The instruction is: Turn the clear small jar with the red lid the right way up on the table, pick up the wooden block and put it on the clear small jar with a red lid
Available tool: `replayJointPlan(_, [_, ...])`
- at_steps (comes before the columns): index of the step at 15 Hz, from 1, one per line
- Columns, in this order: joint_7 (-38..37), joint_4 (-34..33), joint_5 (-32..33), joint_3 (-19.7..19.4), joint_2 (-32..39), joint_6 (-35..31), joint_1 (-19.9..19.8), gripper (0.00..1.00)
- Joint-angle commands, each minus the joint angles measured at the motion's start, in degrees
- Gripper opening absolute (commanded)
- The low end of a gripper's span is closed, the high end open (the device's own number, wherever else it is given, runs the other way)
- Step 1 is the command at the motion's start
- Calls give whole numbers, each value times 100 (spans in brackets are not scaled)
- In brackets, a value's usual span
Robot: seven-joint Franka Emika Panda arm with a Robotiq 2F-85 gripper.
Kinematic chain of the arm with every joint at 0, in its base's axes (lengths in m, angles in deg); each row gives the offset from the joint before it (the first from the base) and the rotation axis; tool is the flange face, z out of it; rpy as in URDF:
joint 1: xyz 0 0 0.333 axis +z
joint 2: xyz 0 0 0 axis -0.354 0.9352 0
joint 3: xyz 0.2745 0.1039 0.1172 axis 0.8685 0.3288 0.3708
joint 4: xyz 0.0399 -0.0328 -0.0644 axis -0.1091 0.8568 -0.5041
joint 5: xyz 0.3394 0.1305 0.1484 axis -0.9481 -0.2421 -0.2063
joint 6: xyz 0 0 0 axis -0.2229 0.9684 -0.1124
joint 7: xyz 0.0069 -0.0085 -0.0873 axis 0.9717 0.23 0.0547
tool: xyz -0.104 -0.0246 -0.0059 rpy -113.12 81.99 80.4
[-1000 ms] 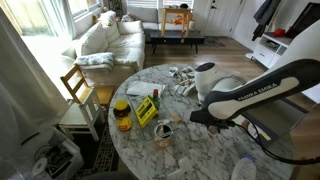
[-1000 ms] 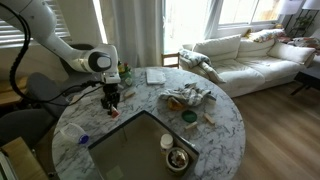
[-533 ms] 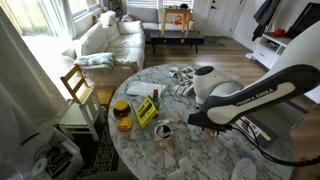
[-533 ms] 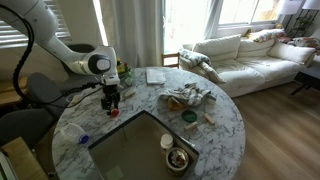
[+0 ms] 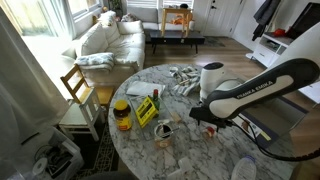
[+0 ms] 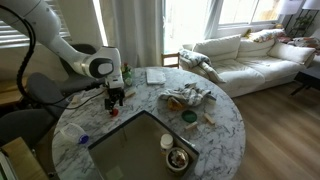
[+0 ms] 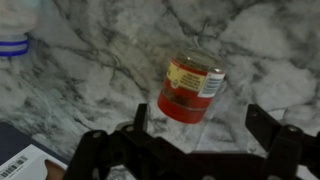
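The clear small jar with the red lid point(image 7: 190, 88) rests on the white marble table point(image 7: 90, 60), its red part toward my gripper; which end is up is unclear. My gripper point(image 7: 200, 122) hangs just over it, jaws wide open on either side and touching nothing. In both exterior views the gripper point(image 5: 206, 121) point(image 6: 115, 96) hovers a little above the small jar point(image 5: 210, 130) point(image 6: 113, 111). A brownish piece that may be the wooden block point(image 5: 163, 131) lies near the middle of the table, left of the gripper.
An amber jar with a yellow lid point(image 5: 122, 113) and a yellow box point(image 5: 146, 110) stand at the table's left. A dark tray point(image 6: 140, 150), a bowl point(image 6: 178, 158) and a crumpled cloth pile point(image 6: 187, 97) take up other parts. A plastic bottle point(image 7: 14, 42) lies close by.
The jaws have opened wide and let go of the small jar, which now stays on the table. The wrist has shifted slightly sideways.
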Motion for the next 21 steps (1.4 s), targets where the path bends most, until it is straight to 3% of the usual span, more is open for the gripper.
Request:
replayJointPlan(1, [1153, 461, -1216, 339, -243, -675, -712, 99])
replayJointPlan(6, [3408, 523, -3554, 917, -215, -760, -1641, 100])
replayJointPlan(10, [4766, 437, -4988, 870, -163, -406, -1799, 100])
replayJointPlan(12, [5050, 425, -5264, 699, -117, -284, -1702, 100])
replayJointPlan(19, [4955, 376, -5202, 346, 105, 114, -1523, 99])
replayJointPlan(21, [4987, 375, -5267, 317, 137, 203, -1531, 87])
